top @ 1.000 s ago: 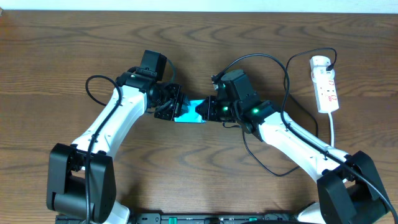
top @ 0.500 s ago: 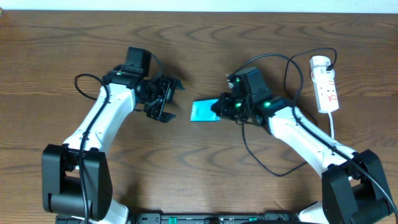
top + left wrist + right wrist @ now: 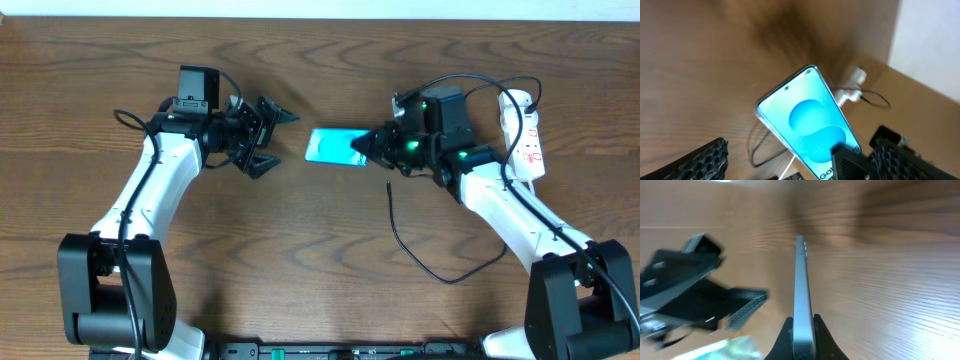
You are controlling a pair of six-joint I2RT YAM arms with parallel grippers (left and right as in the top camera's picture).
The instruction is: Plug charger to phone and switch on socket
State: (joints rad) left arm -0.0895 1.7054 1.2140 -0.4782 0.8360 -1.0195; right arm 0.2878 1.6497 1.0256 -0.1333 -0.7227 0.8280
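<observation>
Overhead: left gripper (image 3: 262, 135) has released the phone (image 3: 335, 148) and backed off to the left, jaws now spread wide and empty. Right gripper (image 3: 372, 148) stays clamped on the phone's right end and has carried it rightward, closer to the socket (image 3: 525, 135). The charger (image 3: 391, 210) tip lies loose on the table, near the phone but not inserted. Judgement: plugging still outstanding, and only one arm now holds the phone. Count: one phone, one charger, one socket, two grippers.
</observation>
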